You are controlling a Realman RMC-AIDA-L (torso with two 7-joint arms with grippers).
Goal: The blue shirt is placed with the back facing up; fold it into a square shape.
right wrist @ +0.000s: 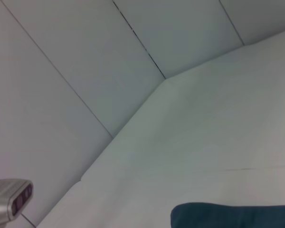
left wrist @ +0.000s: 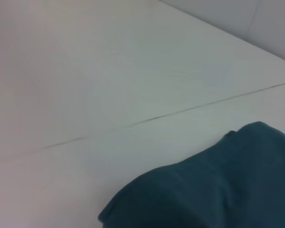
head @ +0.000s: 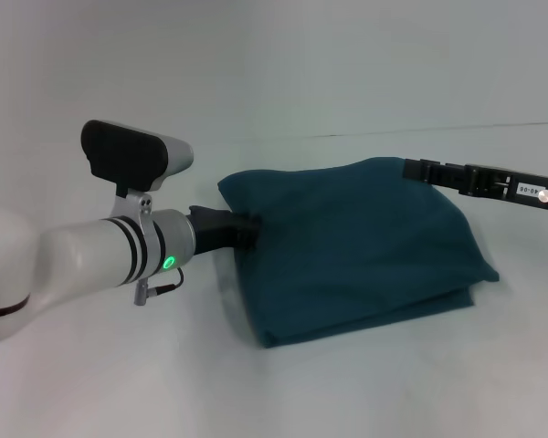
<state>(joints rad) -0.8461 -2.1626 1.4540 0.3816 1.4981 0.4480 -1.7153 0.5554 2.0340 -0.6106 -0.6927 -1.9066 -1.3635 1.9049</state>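
The blue shirt point(head: 356, 242) lies folded in layers on the white table point(head: 347, 392), roughly square, plain side up. My left gripper point(head: 248, 228) is at the shirt's left edge, its black tip tucked into the cloth and hidden there. My right gripper point(head: 413, 170) hovers above the shirt's far right corner, reaching in from the right. The left wrist view shows a rounded edge of the shirt point(left wrist: 218, 190) on the table. In the right wrist view only a strip of the shirt point(right wrist: 232, 216) appears.
A thin dark seam point(head: 393, 132) runs across the table behind the shirt. Pale wall panels point(right wrist: 85, 57) rise beyond the table's far edge. A grey housing point(right wrist: 9, 202) shows in the right wrist view's corner.
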